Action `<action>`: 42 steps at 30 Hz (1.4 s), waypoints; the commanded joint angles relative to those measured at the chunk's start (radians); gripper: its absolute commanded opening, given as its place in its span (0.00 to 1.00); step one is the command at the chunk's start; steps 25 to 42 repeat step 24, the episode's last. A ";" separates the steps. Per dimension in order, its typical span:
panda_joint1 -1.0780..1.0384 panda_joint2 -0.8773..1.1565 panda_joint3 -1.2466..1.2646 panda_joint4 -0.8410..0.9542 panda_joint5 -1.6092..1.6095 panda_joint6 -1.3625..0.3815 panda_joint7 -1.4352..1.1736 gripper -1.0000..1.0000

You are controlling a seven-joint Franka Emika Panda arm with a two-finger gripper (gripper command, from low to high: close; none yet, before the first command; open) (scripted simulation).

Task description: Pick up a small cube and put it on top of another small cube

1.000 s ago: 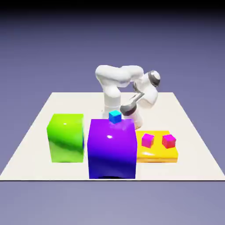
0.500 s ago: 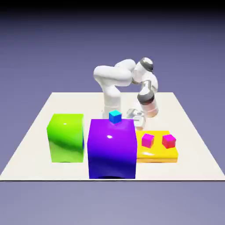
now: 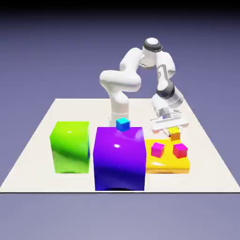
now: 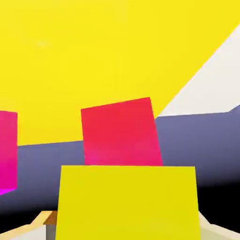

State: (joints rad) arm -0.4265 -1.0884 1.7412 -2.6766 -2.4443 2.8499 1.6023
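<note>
Above the worktop [image 3: 37, 159], gripper [image 3: 169, 123] closed on small cube [image 3: 174, 134], held near two pink cubes [image 3: 157, 150] resting on yellow block [image 3: 168, 164].

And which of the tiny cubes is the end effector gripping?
The orange-yellow one, held between the end effector's fingertips; the blue cube sits on the purple block, both pink ones on the yellow slab.
</note>
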 commanded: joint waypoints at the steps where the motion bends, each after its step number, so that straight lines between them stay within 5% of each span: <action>1: 0.000 0.030 -0.021 0.004 -0.010 -0.035 -0.044 0.00; 14: -0.312 0.041 0.114 0.112 -0.099 -0.108 -0.069 0.00; 15: -0.312 0.041 0.114 0.112 -0.099 -0.108 -0.069 1.00; 23: -0.058 0.048 -0.046 -0.009 -0.067 -0.002 -0.113 1.00; 42: -0.055 0.048 -0.048 -0.010 -0.067 0.000 -0.113 1.00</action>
